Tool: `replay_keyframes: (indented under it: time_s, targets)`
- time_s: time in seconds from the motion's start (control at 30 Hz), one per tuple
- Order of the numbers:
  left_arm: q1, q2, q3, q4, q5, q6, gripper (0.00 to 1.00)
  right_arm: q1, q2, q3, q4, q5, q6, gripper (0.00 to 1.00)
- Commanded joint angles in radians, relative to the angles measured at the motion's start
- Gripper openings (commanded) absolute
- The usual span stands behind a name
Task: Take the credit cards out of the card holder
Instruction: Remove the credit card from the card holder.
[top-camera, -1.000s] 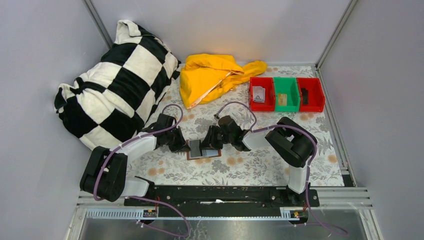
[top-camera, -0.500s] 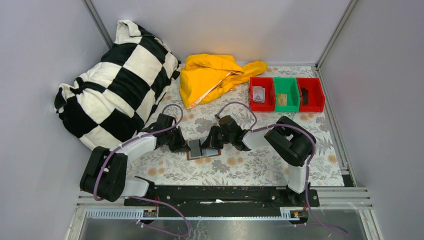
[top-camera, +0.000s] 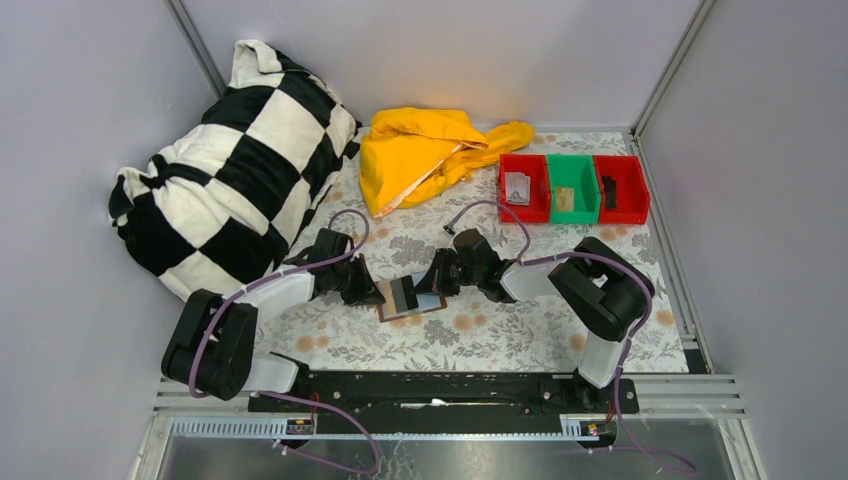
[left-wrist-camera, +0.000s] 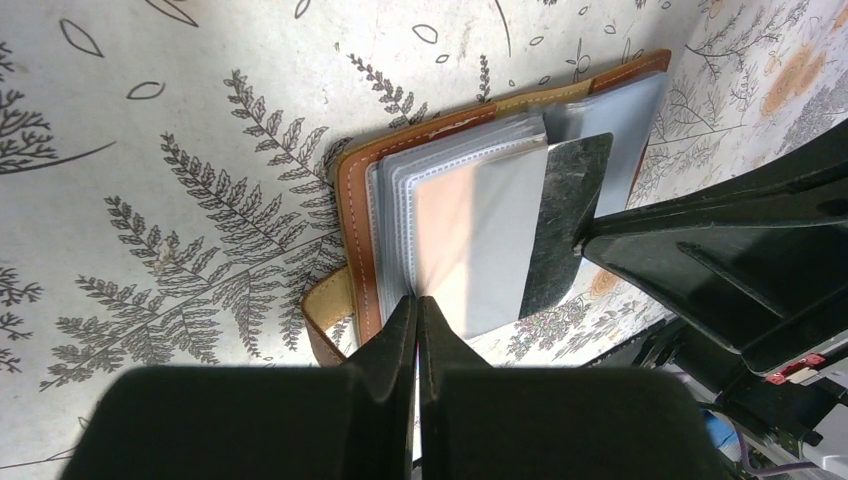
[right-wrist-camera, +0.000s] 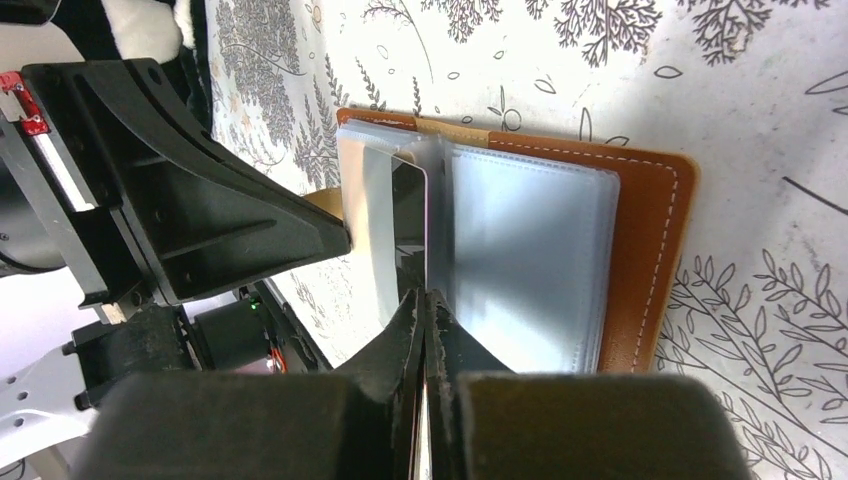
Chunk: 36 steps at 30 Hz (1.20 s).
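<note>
From above, the card holder lay open on the floral table near its middle, with its brown edge, a pale sleeve and a dark card showing between the two tools. The wrist cameras alone showed the detail. The left wrist view showed the left gripper pressed shut on the edge of a clear sleeve of the holder, at the holder's 9 o'clock in the overhead view. It also showed a dark credit card sticking out past that sleeve toward the other tool. The right wrist view showed the right gripper clamped flat on that card's edge, with the brown cover spread at its 3 o'clock. Overhead, this gripper sat at the holder's 2 o'clock. Whether the card had fully left its pocket was hard to judge, as the sleeve overlapped it. The left arm reached in low from 7 o'clock and the right arm from 4 o'clock, both elbows folded and the forearms converging on the holder. Only the overhead view took in the red and green bins at 1 o'clock of the holder, the yellow cloth at 12 and the checked pillow at 10.
</note>
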<state>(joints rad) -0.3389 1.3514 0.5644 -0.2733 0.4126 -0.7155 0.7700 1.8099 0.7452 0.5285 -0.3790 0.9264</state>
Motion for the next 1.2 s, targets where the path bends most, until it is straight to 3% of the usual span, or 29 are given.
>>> replay_keyframes:
  time_s: [0.0,0.17,0.27,0.33,0.73,1.0,1.17]
  targets:
    - [-0.003,0.007,-0.011,0.036,0.035,0.005,0.0,-0.002,-0.046,0.014,0.002,-0.006,-0.04,0.0]
    - [-0.003,0.003,-0.011,0.037,0.038,0.005,0.0,-0.005,-0.044,0.021,0.001,-0.019,-0.041,0.03]
    - [-0.003,0.004,-0.008,0.037,0.04,0.007,0.0,-0.01,-0.021,0.024,0.009,-0.042,-0.036,0.32]
    - [-0.004,0.006,-0.006,0.037,0.048,0.01,0.0,-0.021,-0.011,0.017,0.025,-0.052,-0.025,0.4]
    - [-0.011,0.002,0.0,0.037,0.064,0.014,0.0,-0.043,0.067,0.049,0.025,-0.101,-0.015,0.42]
    - [-0.012,0.009,-0.002,0.042,0.066,0.014,0.0,-0.052,0.114,-0.036,0.183,-0.124,0.086,0.45]
    - [-0.014,0.011,0.0,0.042,0.064,0.014,0.0,-0.066,0.086,-0.059,0.166,-0.103,0.078,0.45]
